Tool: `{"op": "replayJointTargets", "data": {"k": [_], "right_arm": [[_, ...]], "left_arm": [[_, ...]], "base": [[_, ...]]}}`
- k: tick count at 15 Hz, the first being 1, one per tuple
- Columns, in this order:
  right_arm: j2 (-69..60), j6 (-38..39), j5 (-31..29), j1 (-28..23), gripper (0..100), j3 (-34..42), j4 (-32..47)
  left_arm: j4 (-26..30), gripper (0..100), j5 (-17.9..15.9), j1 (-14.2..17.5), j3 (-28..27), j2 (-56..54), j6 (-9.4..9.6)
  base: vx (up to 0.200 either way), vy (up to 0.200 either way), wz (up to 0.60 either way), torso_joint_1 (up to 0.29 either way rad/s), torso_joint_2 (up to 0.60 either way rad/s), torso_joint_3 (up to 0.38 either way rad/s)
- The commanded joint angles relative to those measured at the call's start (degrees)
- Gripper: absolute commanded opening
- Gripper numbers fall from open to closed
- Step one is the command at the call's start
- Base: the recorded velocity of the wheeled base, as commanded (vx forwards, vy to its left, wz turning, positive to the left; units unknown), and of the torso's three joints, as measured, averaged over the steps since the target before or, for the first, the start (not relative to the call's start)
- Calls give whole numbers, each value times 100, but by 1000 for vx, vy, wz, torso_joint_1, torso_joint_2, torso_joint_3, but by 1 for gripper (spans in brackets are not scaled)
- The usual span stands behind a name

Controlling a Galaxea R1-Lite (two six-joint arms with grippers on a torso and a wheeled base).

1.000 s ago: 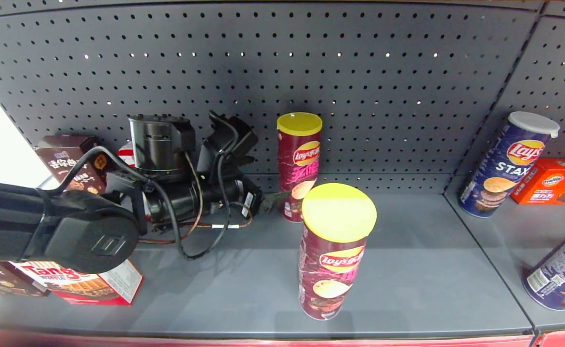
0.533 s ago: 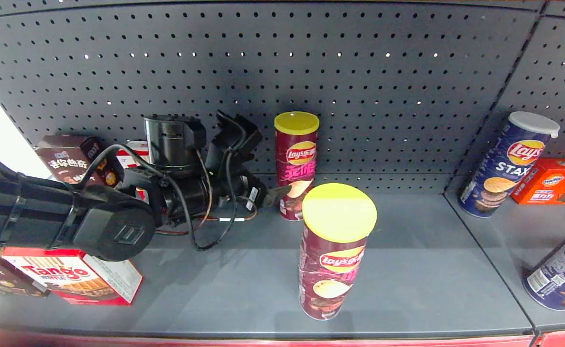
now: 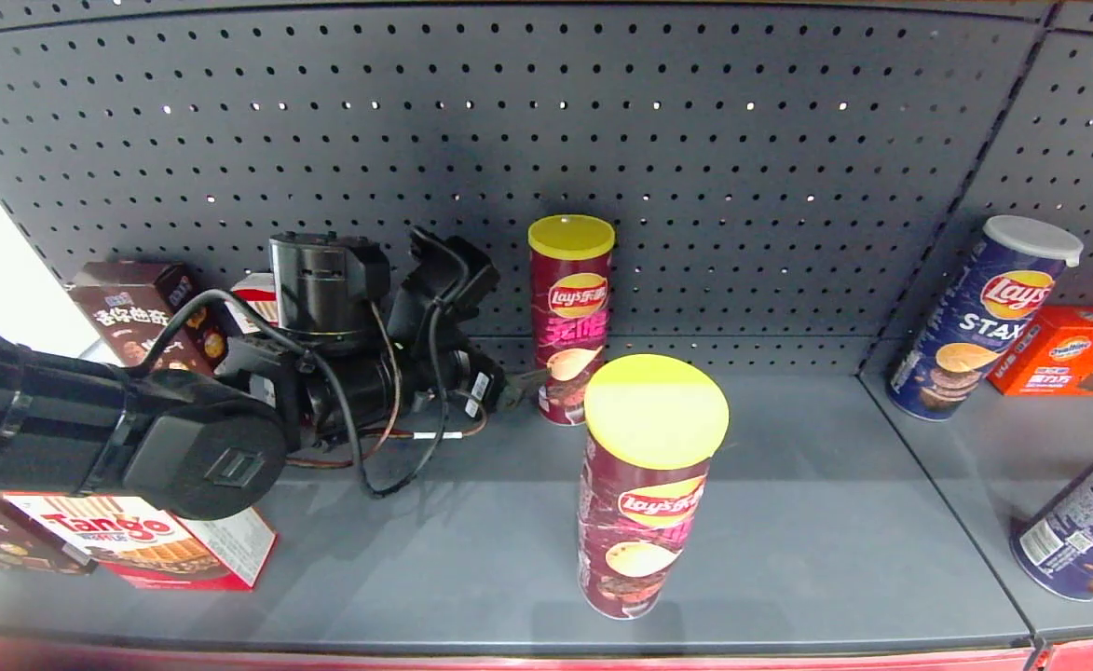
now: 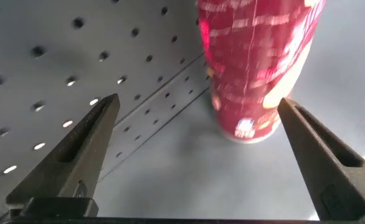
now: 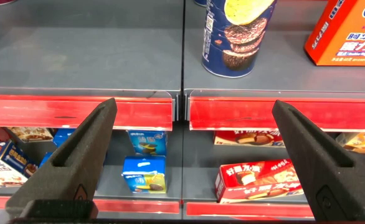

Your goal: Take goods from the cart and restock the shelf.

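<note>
Grey pegboard-backed shelf (image 3: pixel 835 522) is carrying the tall magenta, yellow-lidded chip can (image 3: pixel 571 317) upright near its back wall. The left arm (image 3: pixel 360 373) is easing away from it, jaws spread wide and empty, so this placement is probably finishing.

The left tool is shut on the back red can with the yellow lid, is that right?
Not quite. The left tool is open, not shut on the back red can: the left wrist view shows its fingers spread wide, the can ungripped.
</note>
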Motion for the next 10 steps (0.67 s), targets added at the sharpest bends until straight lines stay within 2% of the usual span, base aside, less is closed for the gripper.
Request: {"op": "replayJointTargets", "data": {"k": [1,2,4,5,10], "right_arm": [[2,-1,2,-1,100,-4,1],[2,-1,2,-1,100,-4,1],[2,-1,2,-1,100,-4,1],[2,-1,2,-1,100,5,1],[2,-1,2,-1,100,5,1]], "left_arm": [[-84,100,115,72,173,-149,157],[-295,100,361,64,270,-149,298],[-471,100,888,37,287,-149,307],[-471,100,1003,29,270,-140,298],[-454,100,1108,20,129,141,280]], "base": [[0,0,0,0,0,0],[0,0,0,0,0,0],[0,0,0,0,0,0],[0,0,0,0,0,0],[0,0,0,0,0,0]]}}
